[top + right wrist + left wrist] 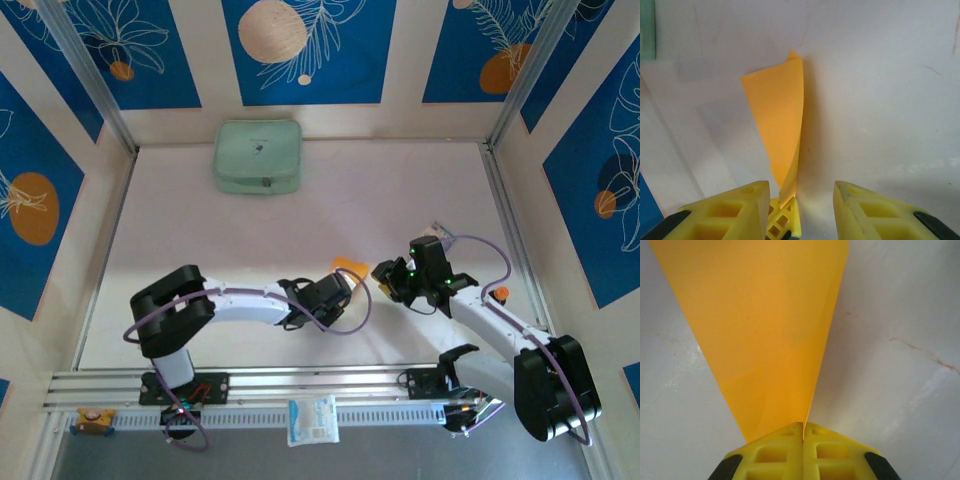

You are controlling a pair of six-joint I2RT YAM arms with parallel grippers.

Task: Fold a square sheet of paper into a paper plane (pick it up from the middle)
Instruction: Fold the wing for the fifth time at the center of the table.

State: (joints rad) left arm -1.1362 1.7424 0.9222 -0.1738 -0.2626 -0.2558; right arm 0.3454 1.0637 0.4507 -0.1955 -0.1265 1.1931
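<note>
Left jaws are pressed fully together, and between their yellow fingers (775,455) they hold the narrow end of the sheet of paper (770,330). Right jaws stand apart with a clear gap; the sheet lies beyond this gap, and I cannot see that either side touches it.

From my left wrist camera the long axis of the sheet goes straight away from the jaws. It is narrow at the grip and becomes wide at the far end, with a soft crease line near the grip. My right wrist camera sees the same sheet from the other side. There it stands on its edge, bent over along its right side into two layers, and its upper corner points away from me. This camera also shows the tip of my left fingers low beyond the gap.

The top camera gives the place: the sheet is a small orange patch between both wrists, a little right of the middle of the bench (400,200), well apart from the pale green pouch (258,157) at the far side.

My left arm (240,305) lies low and reaches to the right from its base. My right arm (500,325) reaches left and away, so both jaws face each other.
</note>
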